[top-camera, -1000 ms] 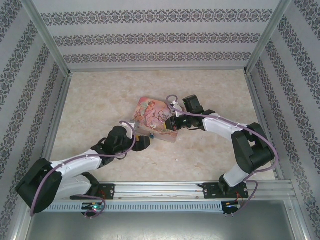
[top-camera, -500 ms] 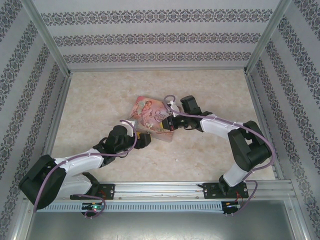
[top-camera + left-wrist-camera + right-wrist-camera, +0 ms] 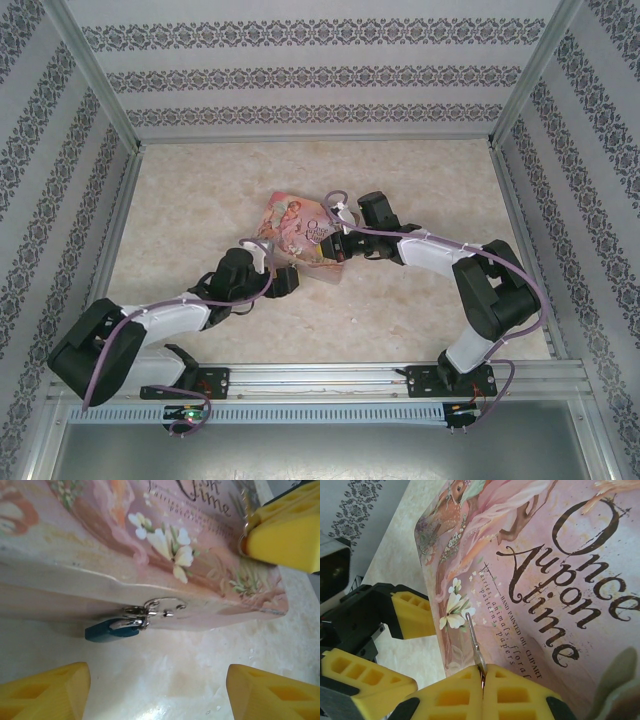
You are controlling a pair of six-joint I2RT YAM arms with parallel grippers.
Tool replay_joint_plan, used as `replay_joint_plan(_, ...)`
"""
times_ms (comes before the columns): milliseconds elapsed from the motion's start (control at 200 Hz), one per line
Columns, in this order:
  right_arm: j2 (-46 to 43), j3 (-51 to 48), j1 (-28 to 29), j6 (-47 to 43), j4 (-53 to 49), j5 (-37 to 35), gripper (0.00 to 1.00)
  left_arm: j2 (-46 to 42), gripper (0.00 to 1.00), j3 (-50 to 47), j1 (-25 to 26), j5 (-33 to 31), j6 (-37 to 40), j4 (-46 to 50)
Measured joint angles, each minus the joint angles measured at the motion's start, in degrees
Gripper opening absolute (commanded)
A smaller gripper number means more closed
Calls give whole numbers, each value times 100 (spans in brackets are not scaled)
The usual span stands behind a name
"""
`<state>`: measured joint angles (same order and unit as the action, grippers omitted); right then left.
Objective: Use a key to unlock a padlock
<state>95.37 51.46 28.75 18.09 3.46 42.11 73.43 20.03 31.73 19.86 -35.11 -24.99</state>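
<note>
Hanging ahead of left claw (image 3: 157, 692), padlock (image 3: 106, 630) (blue body)

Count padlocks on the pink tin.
1. The small blue-bodied padlock with a silver shackle hangs from the metal hasp on the side wall of the pink illustrated rectangular tin, facing the open left claw. Its other walls are hidden; more may exist.
</note>
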Motion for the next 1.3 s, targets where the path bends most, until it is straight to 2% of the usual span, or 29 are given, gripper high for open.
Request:
replay_joint_plan(640, 0, 0, 0, -4, 0, 0, 0, 1078, 66, -2, -72, 201, 129, -1110)
replay_joint_plan(989, 4, 0, 0, -4, 2, 4, 0, 1495, 63, 24, -72, 195, 190, -1491)
replay_joint_plan(1299, 4, 0, 0, -4, 4, 2, 0, 1786, 56, 234, -74, 201, 214, -1580)
